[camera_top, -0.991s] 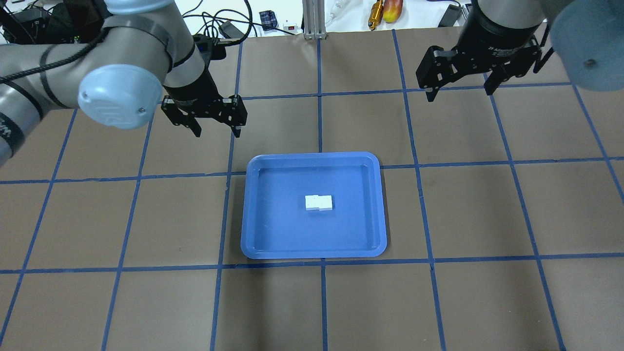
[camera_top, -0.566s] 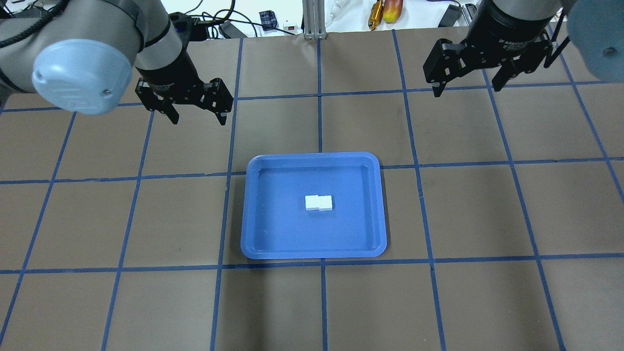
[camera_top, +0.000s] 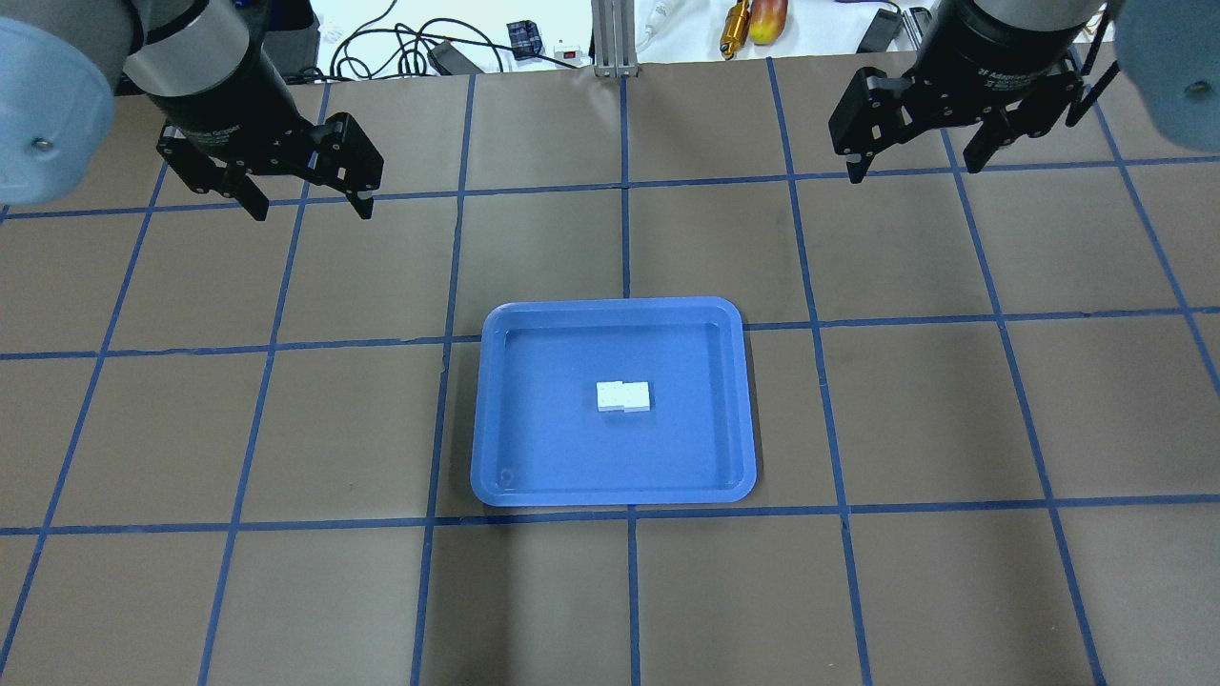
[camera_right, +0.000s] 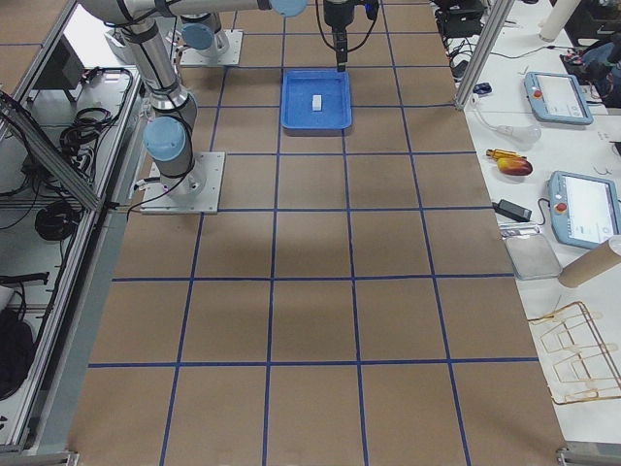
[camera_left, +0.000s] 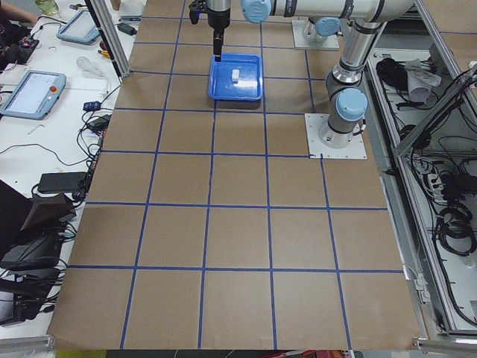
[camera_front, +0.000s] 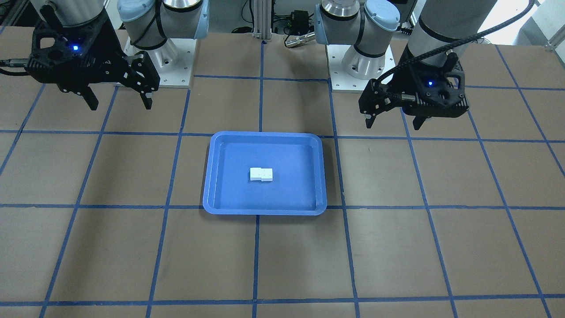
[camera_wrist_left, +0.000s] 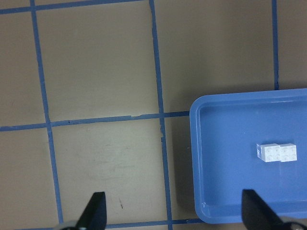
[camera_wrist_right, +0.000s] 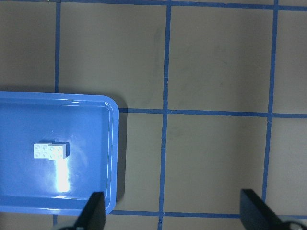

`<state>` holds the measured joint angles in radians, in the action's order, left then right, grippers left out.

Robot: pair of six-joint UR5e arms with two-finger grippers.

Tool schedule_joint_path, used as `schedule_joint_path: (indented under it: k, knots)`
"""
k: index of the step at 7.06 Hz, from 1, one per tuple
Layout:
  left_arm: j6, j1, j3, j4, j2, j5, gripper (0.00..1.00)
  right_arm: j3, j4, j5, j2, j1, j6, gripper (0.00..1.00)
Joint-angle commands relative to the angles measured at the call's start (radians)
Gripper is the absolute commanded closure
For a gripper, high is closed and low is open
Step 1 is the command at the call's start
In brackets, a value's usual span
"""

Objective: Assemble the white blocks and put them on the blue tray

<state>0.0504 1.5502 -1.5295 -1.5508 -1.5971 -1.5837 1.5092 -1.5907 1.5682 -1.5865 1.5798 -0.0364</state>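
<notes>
White blocks (camera_top: 624, 396) touching, slightly offset, lie mid blue tray (camera_top: 534, 457) at bench (camera_top: 286, 591) centre. Left pincer (camera_top: 312, 211) at tray's 10 o'clock, right pincer (camera_top: 915, 171) at 2 o'clock. Both spread wide, holding nothing, well apart from tray.

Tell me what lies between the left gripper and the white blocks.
In the overhead view, only bare table with blue tape lines, then the blue tray rim and floor, separate the left gripper from the white blocks.
</notes>
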Motion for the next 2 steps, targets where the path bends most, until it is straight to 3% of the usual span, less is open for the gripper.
schedule_joint_path:
  k: [1, 2]
  knots:
    - [0.0, 0.005, 0.002, -0.021, 0.003, 0.001, 0.0, 0.002, 0.0, 0.0, 0.003, 0.0, 0.001, 0.0]
    - [0.0, 0.008, 0.003, -0.072, 0.0, -0.002, 0.0, 0.002, 0.0, 0.0, 0.005, 0.0, 0.0, 0.0]
